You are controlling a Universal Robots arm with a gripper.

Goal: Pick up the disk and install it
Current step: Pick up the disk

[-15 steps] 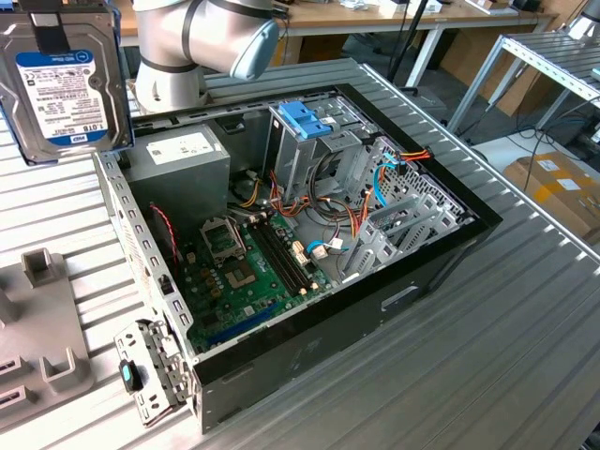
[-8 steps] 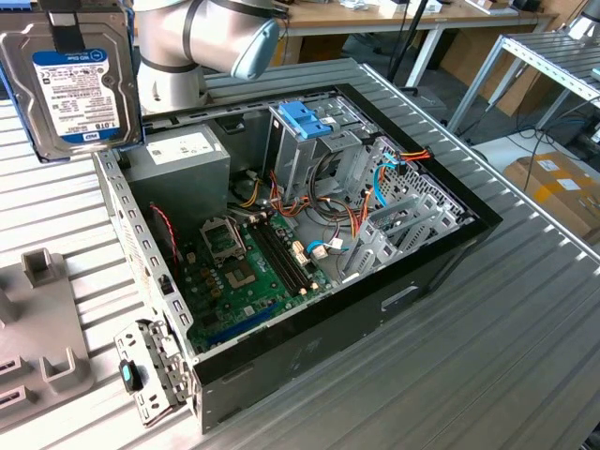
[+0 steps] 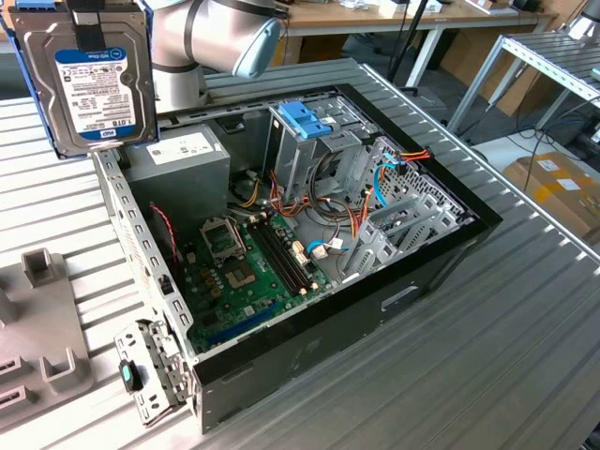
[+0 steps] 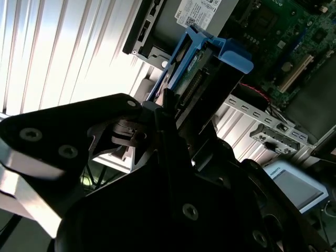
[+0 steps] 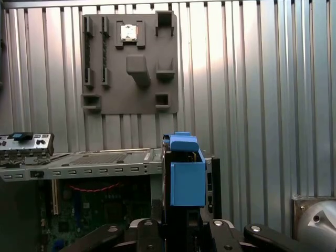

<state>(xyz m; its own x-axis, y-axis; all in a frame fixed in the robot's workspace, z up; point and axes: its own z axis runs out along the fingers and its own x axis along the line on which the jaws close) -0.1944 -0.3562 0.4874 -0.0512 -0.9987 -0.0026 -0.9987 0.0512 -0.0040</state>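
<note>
The disk (image 3: 89,80), a silver-grey hard drive with a white and blue label in a light-blue carrier, hangs in the air at the exterior view's upper left. It is above the corner of the open computer case (image 3: 375,300). My gripper (image 3: 89,26) is shut on the disk's top edge. Both wrist views show the disk edge-on, its blue carrier (image 4: 202,58) (image 5: 186,173) sticking out from between my black fingers (image 4: 173,131). Inside the case stands the tall metal drive cage (image 3: 309,155) with a blue latch (image 3: 305,117) on top, to the exterior view's right of the disk.
The case lies open on a ribbed metal table (image 3: 487,356), showing the motherboard (image 3: 244,262), power supply (image 3: 183,155) and loose cables. A grey fixture plate (image 3: 37,328) (image 5: 131,63) lies at the exterior view's left. The arm's grey body (image 3: 206,37) rises behind the case.
</note>
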